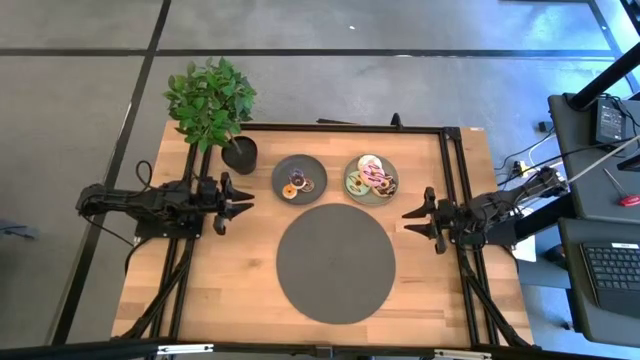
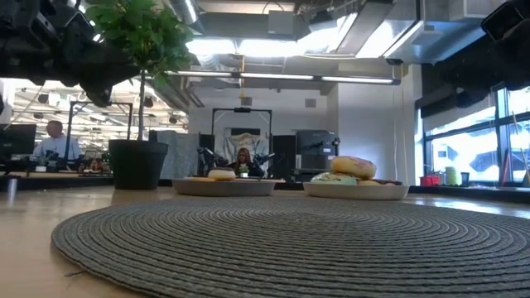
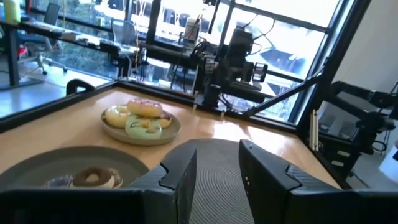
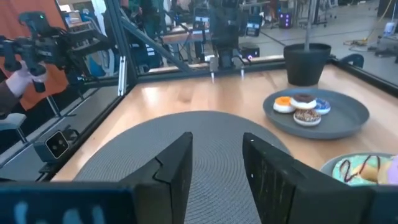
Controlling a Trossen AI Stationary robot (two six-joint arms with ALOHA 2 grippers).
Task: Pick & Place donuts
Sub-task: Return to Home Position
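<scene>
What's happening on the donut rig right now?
Nothing is being handled. The donuts sit on two plates, the dark plate and the light plate, next to the round mat. The left gripper and right gripper hang open and empty at opposite sides of the table.

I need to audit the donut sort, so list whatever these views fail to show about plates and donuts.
High view: donuts on the light gray plate overlap and are too small to count.
Left wrist view: dark gray plate cut off by the edge and the left gripper.
Right wrist view: light gray plate cut off at the corner beside the right gripper.
Low view: dark gray plate's rim hides most of its donuts.
</scene>
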